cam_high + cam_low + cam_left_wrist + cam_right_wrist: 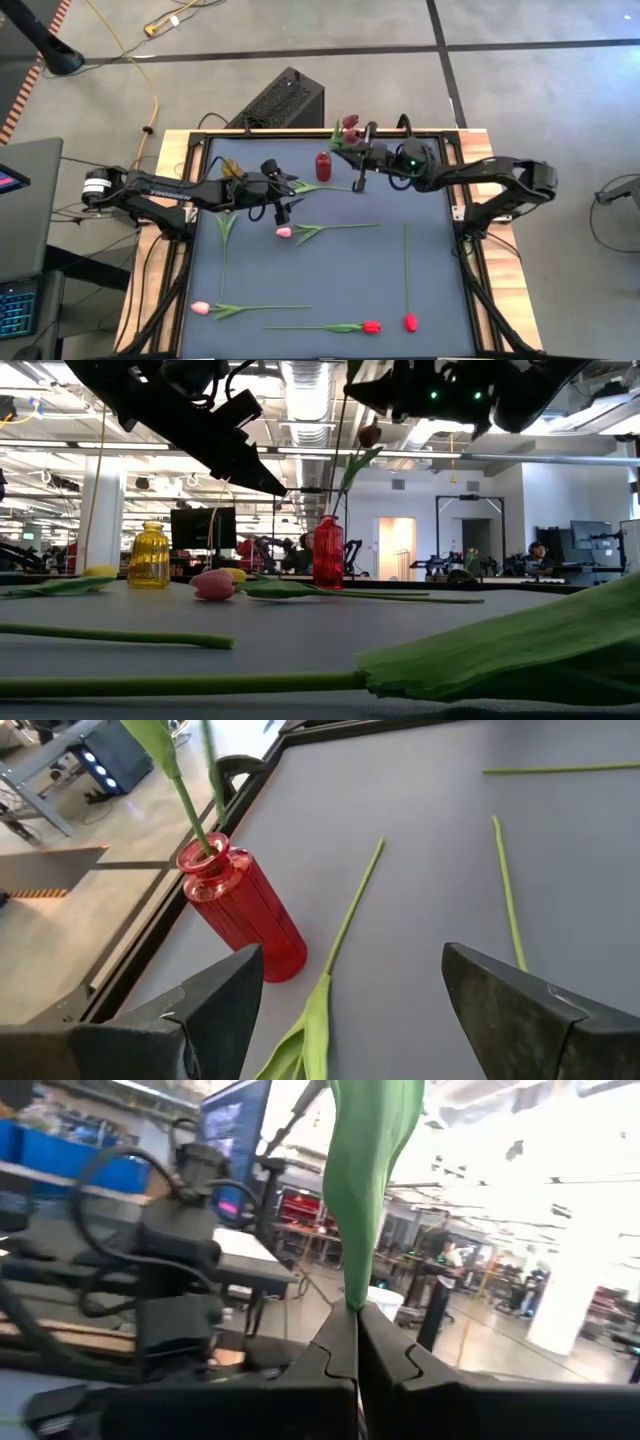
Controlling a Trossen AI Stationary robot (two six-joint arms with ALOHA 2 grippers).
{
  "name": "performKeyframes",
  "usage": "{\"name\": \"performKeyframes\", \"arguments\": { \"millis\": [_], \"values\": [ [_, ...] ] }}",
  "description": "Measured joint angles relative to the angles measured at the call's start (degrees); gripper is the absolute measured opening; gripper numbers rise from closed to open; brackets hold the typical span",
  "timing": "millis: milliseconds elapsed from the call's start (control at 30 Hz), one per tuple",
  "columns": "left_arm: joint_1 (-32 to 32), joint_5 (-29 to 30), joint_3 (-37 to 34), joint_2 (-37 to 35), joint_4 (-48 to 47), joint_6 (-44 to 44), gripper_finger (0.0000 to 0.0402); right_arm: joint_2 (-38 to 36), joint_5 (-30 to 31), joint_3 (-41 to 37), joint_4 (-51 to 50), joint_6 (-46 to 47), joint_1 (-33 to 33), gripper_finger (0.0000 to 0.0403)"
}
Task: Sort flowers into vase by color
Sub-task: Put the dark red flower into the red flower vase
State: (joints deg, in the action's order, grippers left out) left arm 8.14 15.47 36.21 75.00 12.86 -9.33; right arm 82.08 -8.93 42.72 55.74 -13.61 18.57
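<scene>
Grey mat (440, 290) holds loose tulips (330, 229). Right gripper (352, 150) pinches a maroon tulip (349, 124) above the red vase (323, 165). Left gripper (283, 205) hovers wide open.

Hidden and cut off

Held tulip (365, 1180): head out of right wrist frame, only leaf shows. Yellow vase (232, 168) mostly under left arm in high view.

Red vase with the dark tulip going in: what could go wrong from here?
1. The right gripper, jaws shut on the dark tulip, holds it by a leaf or stem above the red vase; the stem is still outside the neck, so a sideways push could tip the narrow vase.
2. The left gripper, jaws open, hovers close beside the vase and could knock it.
3. A loose stem lies right by the vase base and might get dragged.
</scene>
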Motion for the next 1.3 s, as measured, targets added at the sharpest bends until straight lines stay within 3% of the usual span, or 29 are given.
{"name": "performKeyframes", "arguments": {
  "millis": [267, 1300],
  "values": [
    [0.0, 0.2, 0.0, 0.0, 0.0, -0.6, 0.0295, 3.5, 0.0, 0.0, 3.8, 0.1, 2.2, 0.002],
    [0.4, -0.1, 0.0, 0.0, 0.6, 1.0, 0.0295, 3.5, 0.0, 0.0, 1.2, 0.1, 3.5, 0.002]
  ]
}}
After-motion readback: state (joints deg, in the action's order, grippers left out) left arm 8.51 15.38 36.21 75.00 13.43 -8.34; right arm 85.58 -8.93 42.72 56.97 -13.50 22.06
